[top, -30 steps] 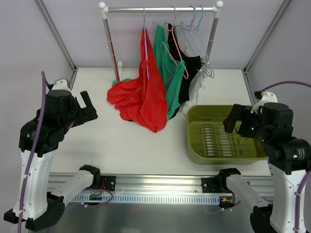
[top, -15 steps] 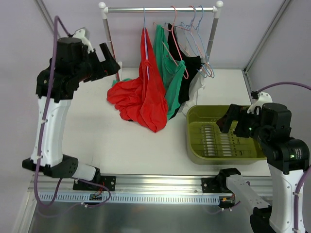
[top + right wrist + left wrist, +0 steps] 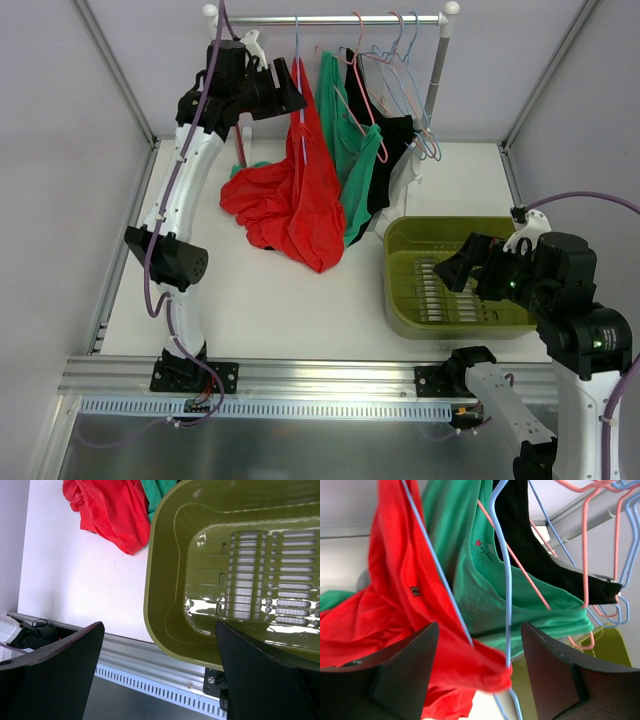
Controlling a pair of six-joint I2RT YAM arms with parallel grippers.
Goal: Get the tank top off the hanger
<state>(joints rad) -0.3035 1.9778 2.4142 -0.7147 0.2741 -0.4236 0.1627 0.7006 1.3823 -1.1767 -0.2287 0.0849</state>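
The red tank top (image 3: 290, 200) hangs on the pale-blue hanger (image 3: 299, 100) from the rail, and its lower part lies bunched on the table. My left gripper (image 3: 285, 92) is raised to the rack, just left of the hanger's neck, open and empty. In the left wrist view the red tank top (image 3: 395, 605) and the hanger's wires (image 3: 506, 580) lie between and beyond the open gripper (image 3: 479, 630). My right gripper (image 3: 455, 272) is open and empty above the olive basket, and so it shows in the right wrist view (image 3: 159, 627).
A green top (image 3: 347, 150) and a black top (image 3: 388, 140) hang right of the red one, among pink hangers (image 3: 385, 45) on the rail (image 3: 330, 18). The olive basket (image 3: 400, 300) stands at the front right; its slotted floor and near left corner fill the right part of the right wrist view.
My left arm has swung up from the near left to the rack, beside the hanger. My right gripper has drifted slightly left and down over the basket.
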